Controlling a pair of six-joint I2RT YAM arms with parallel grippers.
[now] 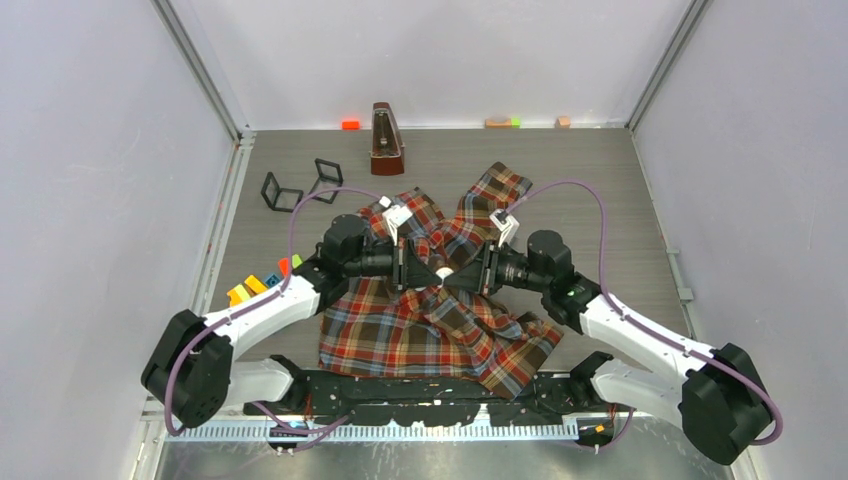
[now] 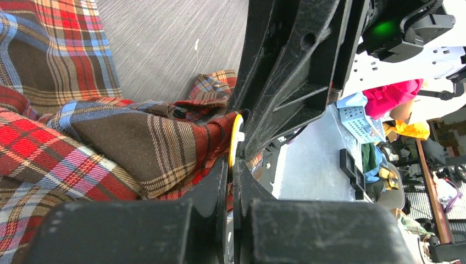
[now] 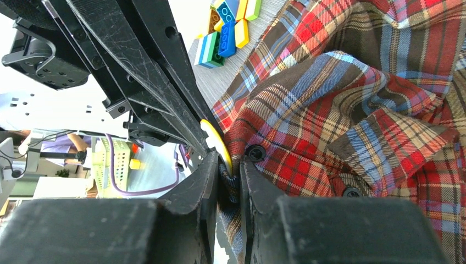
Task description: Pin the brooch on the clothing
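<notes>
The middle of the grey surface (image 1: 600,200) was covered by the plaid shirt (image 1: 400,335), which lay crumpled and spread out. Over the shirt's middle the two hands were met tip to tip. The left hand (image 2: 231,168) was closed on the edge of the yellow brooch (image 3: 214,137). The right hand (image 3: 229,171) was clamped on a fold of shirt fabric just beside the brooch.

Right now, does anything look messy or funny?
Yes. The plaid shirt is not flat: it lies bunched and wrinkled, with folds heaped where the left gripper, holding the yellow brooch, meets the right gripper.
</notes>
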